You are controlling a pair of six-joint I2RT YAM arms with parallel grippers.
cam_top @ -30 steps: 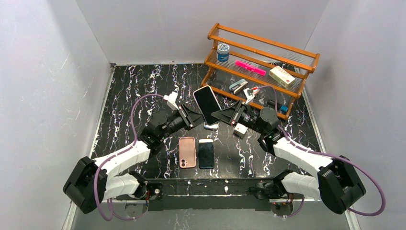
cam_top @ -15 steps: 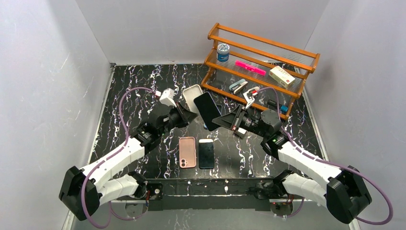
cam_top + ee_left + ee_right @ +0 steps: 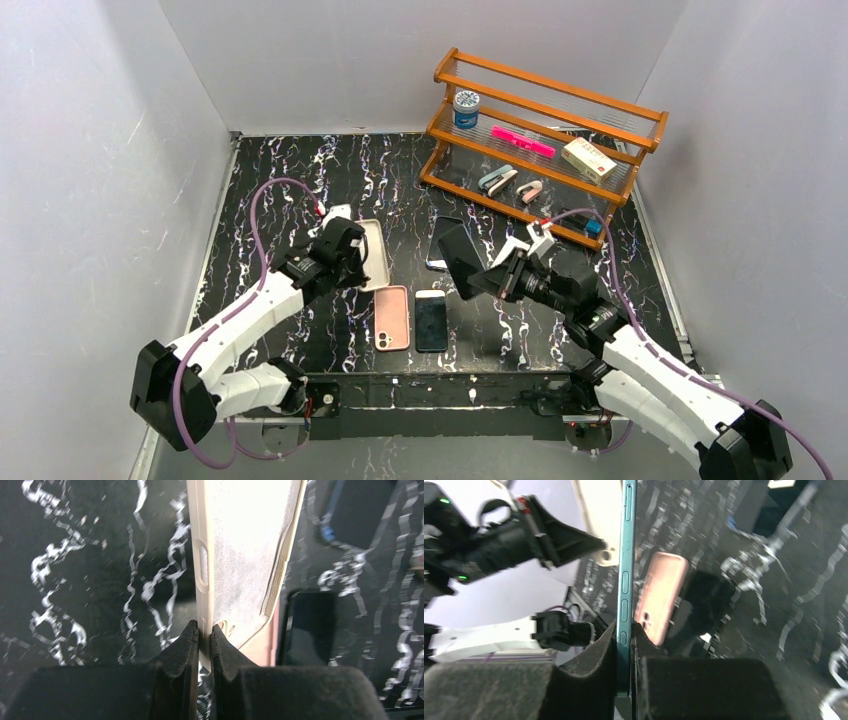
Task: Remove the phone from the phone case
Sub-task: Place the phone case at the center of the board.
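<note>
My left gripper (image 3: 350, 262) is shut on the edge of an empty cream phone case (image 3: 372, 254) and holds it low over the table, left of centre. In the left wrist view the jaws (image 3: 205, 627) pinch the case's side wall near its corner, and the hollow inside of the case (image 3: 245, 545) faces the camera. My right gripper (image 3: 490, 282) is shut on a teal-edged phone (image 3: 460, 262) with a dark screen, held tilted above the table, apart from the case. The right wrist view shows the gripper (image 3: 624, 630) clamped on the phone's thin teal edge (image 3: 627, 555).
A pink phone (image 3: 392, 317) case and a dark phone (image 3: 431, 320) lie side by side near the front edge. Another dark phone (image 3: 438, 243) lies flat at centre. A wooden shelf (image 3: 545, 130) with small items stands at the back right.
The phone and the case have come apart. My left gripper carried the case left and down toward the table. My right gripper drew the phone back toward the near right.
</note>
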